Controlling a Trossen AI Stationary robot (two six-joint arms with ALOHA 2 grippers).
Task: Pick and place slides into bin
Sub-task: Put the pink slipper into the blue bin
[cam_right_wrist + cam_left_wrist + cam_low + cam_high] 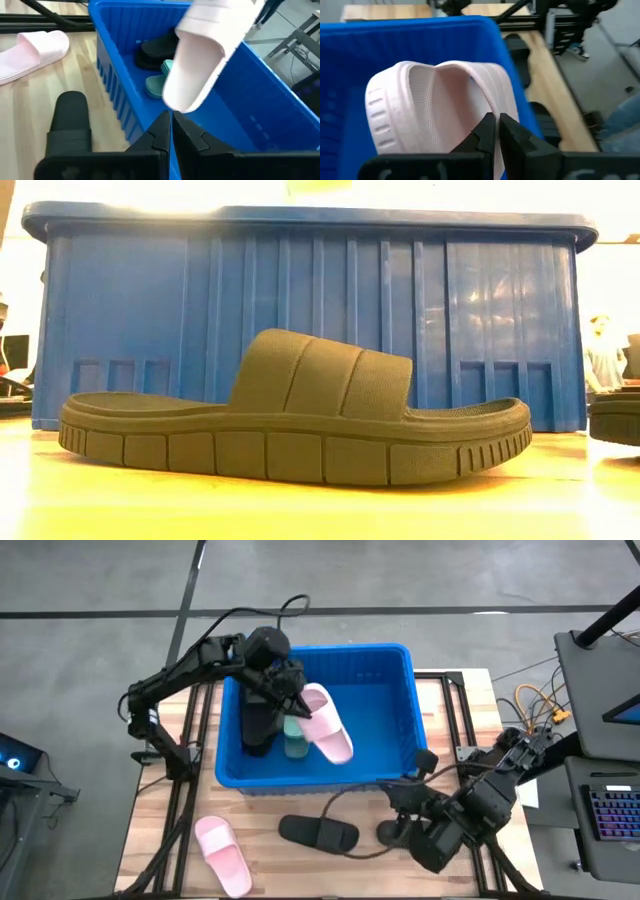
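Black slide (290,420) lies just in front of the bin (400,775). Over the bin, left gripper (292,698) pinches 1 pink slide (326,723) — likely to drop it inside. Right gripper (400,802) waits beside the bin, fingers together.

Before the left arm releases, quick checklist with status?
1. Left tool shut on the pink slide strap: ok.
2. Held slide over the bin interior: ok.
3. Landing spot free: ok, bare bin floor beside the green slide.
4. Right tool outside the bin, beside its front wall: ok.
5. Slides left on the table: second pink slide, two dark slides: not ok.
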